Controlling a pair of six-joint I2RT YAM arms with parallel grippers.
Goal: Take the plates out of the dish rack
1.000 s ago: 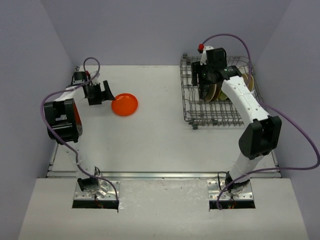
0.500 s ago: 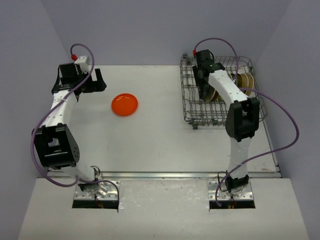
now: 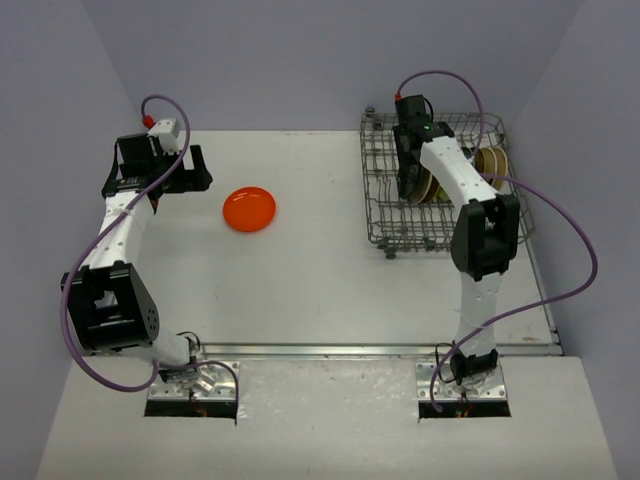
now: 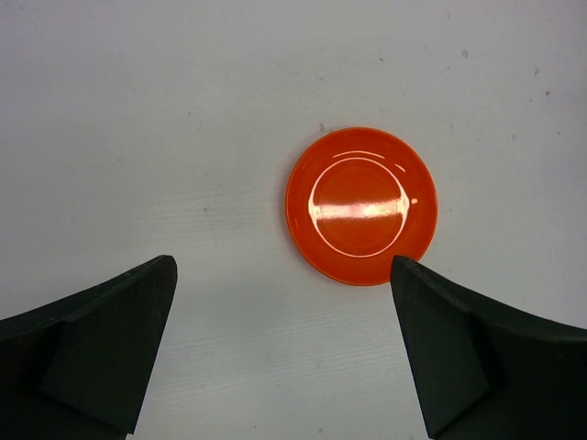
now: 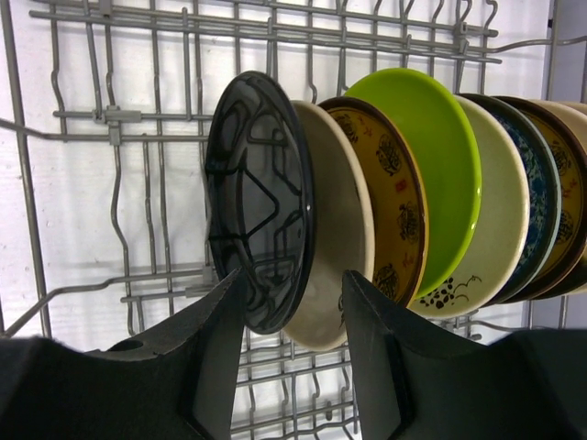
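Note:
An orange-red plate (image 3: 249, 208) (image 4: 360, 204) lies flat on the white table. My left gripper (image 3: 200, 168) (image 4: 282, 266) hovers beside it, open and empty. The dish rack (image 3: 385, 235) (image 5: 92, 115) stands at the back right with several plates upright in it. In the right wrist view a black plate (image 5: 257, 197) comes first, then a beige plate (image 5: 339, 211), a yellow patterned plate (image 5: 390, 202) and a lime green plate (image 5: 431, 156). My right gripper (image 3: 410, 185) (image 5: 293, 275) is down in the rack. Its jaws straddle the rims of the black and beige plates. Whether they press on them is unclear.
More upright plates (image 3: 490, 160) fill the rack's right end. The rack's raised wire sides (image 3: 372, 170) and tines surround my right gripper. The table's left edge (image 3: 115, 290) runs close to my left arm. Purple cables loop from both wrists.
My left arm has risen, mostly straight up. My right gripper has narrowed its jaws around the black and beige plates and moved across and down.

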